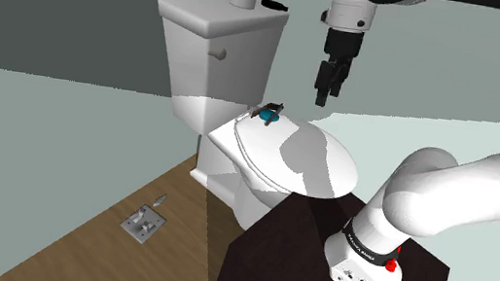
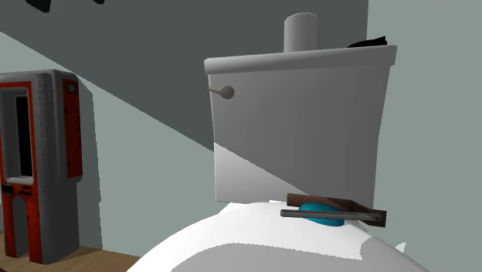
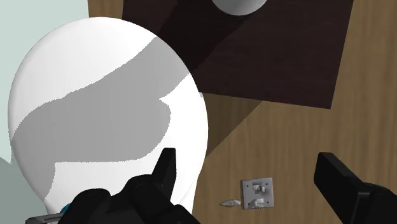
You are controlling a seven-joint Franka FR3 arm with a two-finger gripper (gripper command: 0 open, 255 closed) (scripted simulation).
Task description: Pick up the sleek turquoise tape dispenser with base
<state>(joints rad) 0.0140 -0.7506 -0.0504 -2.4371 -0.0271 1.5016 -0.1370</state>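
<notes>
**Dispenser is sitting down and left of the gripper, not under it yet**

Going left to right in the shoulder view: a small grey metal wall plate [image 1: 145, 225] is lying on the wood floor. Next, the white toilet tank [image 1: 218, 48] is standing behind the white oval toilet lid [image 1: 295, 160].

The small turquoise tape dispenser with a dark bar-like base [image 1: 269, 115] is resting at the back of that lid, just in front of the tank. The all-black two-finger gripper [image 1: 325, 97] is hanging to the right of it and higher up, well apart, with nothing being touched. Furthest right, the dark brown box stand [image 1: 321, 261] is sitting by the lid's near end.

In the wrist view the fingers [image 3: 167, 168] are being held spread wide with nothing between them. Wood floor is being seen through the gap, so the hand looks to be off the lid's side.

In the second exterior view the dispenser's long bar is running side to side along the tank's front. So, as a guess, a shift toward the shoulder view's left plus a descent is being called for. The pinch probably wants to go across the short width.
</notes>
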